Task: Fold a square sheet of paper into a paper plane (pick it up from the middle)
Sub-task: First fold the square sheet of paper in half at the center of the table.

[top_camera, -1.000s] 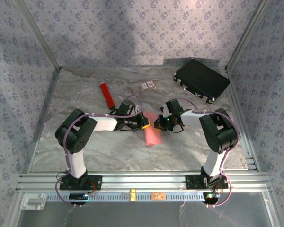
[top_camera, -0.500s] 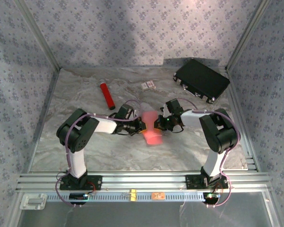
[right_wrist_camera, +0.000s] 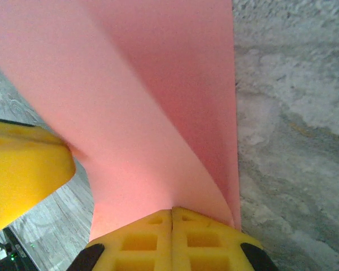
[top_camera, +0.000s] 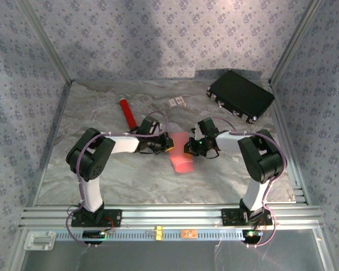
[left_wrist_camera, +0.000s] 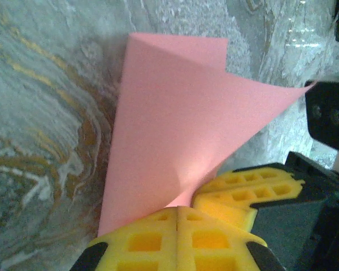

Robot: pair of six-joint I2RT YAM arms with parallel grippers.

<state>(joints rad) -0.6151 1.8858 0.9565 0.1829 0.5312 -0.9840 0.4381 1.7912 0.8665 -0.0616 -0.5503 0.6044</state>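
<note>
The pink-red square sheet of paper [top_camera: 181, 153] rests curled between my two grippers on the middle of the marble table. My left gripper [top_camera: 168, 143] is shut on one edge of it; in the left wrist view the sheet [left_wrist_camera: 169, 118] rises bent from the closed yellow pads [left_wrist_camera: 158, 240], with the right gripper's yellow fingers [left_wrist_camera: 254, 189] close beside. My right gripper [top_camera: 187, 148] is shut on the opposite edge; in the right wrist view the sheet [right_wrist_camera: 152, 101] curves up from its closed pads [right_wrist_camera: 172, 240]. No folded plane is visible.
A glossy red cylinder [top_camera: 127, 113] lies left of centre at the back. A small printed card [top_camera: 177, 102] sits behind the grippers. A black case [top_camera: 240, 95] rests in the far right corner. Metal frame posts and patterned walls enclose the table [top_camera: 130, 175].
My left gripper shifted back and slightly left after dipping toward the front. The sheet stayed curled between the grippers. The right arm barely moved.
</note>
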